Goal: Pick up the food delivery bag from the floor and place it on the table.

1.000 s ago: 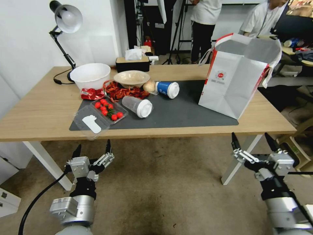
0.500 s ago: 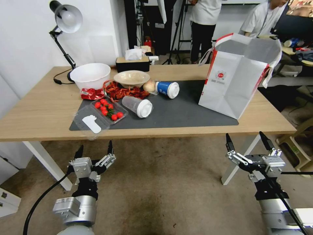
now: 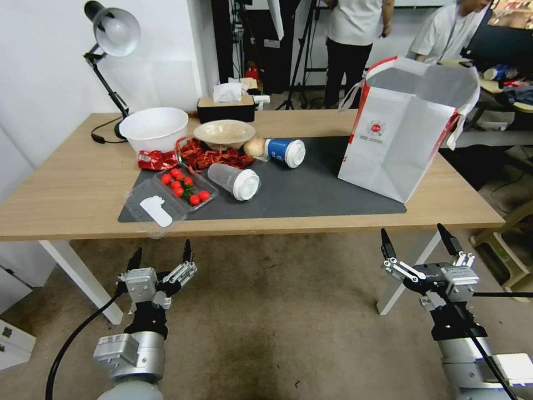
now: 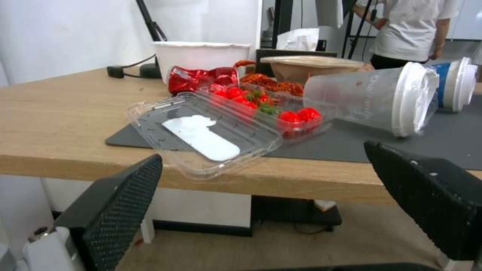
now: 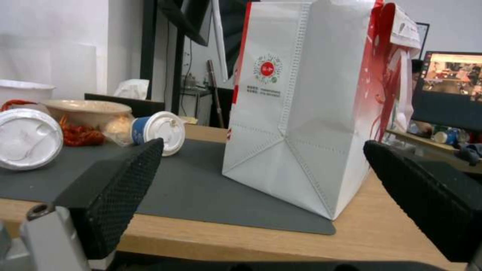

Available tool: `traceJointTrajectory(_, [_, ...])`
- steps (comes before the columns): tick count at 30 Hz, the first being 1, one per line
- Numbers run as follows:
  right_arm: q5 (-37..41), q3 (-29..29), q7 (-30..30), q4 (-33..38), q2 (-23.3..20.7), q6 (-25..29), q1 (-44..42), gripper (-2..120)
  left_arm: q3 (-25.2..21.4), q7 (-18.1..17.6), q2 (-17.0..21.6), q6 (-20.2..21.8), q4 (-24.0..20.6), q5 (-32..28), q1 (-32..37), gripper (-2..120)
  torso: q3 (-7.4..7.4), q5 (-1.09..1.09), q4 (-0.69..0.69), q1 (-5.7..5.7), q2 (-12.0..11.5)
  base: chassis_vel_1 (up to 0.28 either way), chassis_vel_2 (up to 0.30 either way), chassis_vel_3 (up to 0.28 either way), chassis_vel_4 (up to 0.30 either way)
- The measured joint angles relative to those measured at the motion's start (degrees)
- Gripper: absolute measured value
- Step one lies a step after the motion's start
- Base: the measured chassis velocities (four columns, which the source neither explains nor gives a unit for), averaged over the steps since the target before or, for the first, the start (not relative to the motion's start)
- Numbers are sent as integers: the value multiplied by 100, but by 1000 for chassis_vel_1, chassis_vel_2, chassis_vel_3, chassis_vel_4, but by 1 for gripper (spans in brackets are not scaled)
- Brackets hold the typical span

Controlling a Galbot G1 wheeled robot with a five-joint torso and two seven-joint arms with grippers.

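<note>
The right gripper (image 3: pixel 418 243) sits in the lower right of the head view, below the front edge of the table (image 3: pixel 78 189), with its two black fingers spread wide and nothing between them; it hangs over the floor (image 3: pixel 277 311), just beside the table's white front leg. In the right wrist view the same spread fingers (image 5: pixel 115 188) frame the food delivery bag (image 5: pixel 301 124), which stands upright on the tabletop with its near bottom corner at the edge of the dark grey mat (image 5: pixel 201 192). In the head view the bag (image 3: pixel 400 128) occupies the upper right of the frame, open at the top, partly on the mat (image 3: pixel 311 189) and partly on bare wood, well apart from both grippers. The left gripper (image 3: pixel 161 255) is in the lower left of the head view, also below the table edge and over the floor, fingers apart and empty. Its wrist view looks past the fingers (image 4: pixel 120 203) at an open clear clamshell of red fruit (image 4: pixel 236 120) overhanging the table edge, with a clear lidded cup (image 4: pixel 376 101) lying on its side beside it. Toward the middle of the head view a blue cup (image 3: pixel 286 151) lies tipped on the mat, a tan bowl (image 3: pixel 224 133) and a white bowl (image 3: pixel 154 129) behind it, and a desk lamp (image 3: pixel 114 33) in the upper left.
</note>
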Motion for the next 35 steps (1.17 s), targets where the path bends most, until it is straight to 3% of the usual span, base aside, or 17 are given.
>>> traceJointTrajectory(35, [12,3,5,1,-6,0,0,100,-4,-5,0,-5,-1,5,2,100,0,0,0,0,0,0,0,0,0])
